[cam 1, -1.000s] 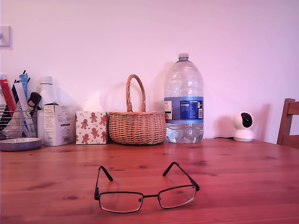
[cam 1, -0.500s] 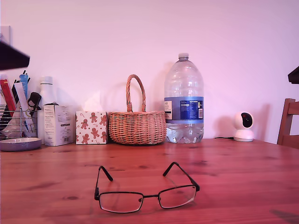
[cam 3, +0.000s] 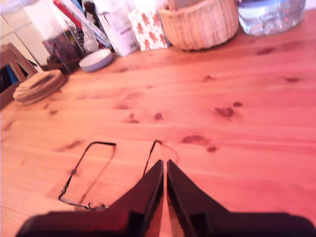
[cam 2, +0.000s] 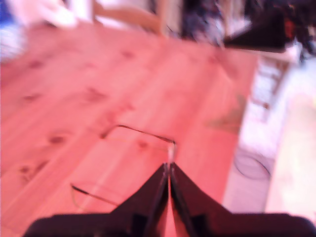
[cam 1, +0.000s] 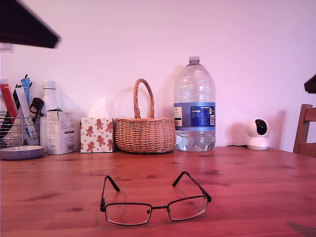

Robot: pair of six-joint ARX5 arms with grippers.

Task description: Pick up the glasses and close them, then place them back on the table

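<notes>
The glasses [cam 1: 155, 203] lie open on the table [cam 1: 256, 187], lenses toward the exterior camera and both temple arms spread. My first gripper [cam 2: 168, 167] is shut and empty, hovering above the table [cam 2: 74, 74] with the blurred glasses [cam 2: 140, 134] just beyond its tips. My second gripper [cam 3: 164, 162] is also shut and holds nothing. It hangs over the table [cam 3: 247, 148] beside the glasses [cam 3: 94, 170] without touching them. In the exterior view a dark piece of an arm [cam 1: 24, 27] shows at the upper left and another [cam 1: 311, 84] at the right edge.
Along the wall stand a wicker basket [cam 1: 144, 134], a big water bottle [cam 1: 194, 106], a gingerbread-print box [cam 1: 96, 135], a white carton [cam 1: 60, 132], a wire holder with pens [cam 1: 19, 118] and a small white camera [cam 1: 257, 134]. A wooden chair [cam 1: 305, 129] is at the exterior view's right.
The dark arm piece at the exterior view's upper left has come further into view and looks larger. The one at the right edge has come into view. The glasses have not moved.
</notes>
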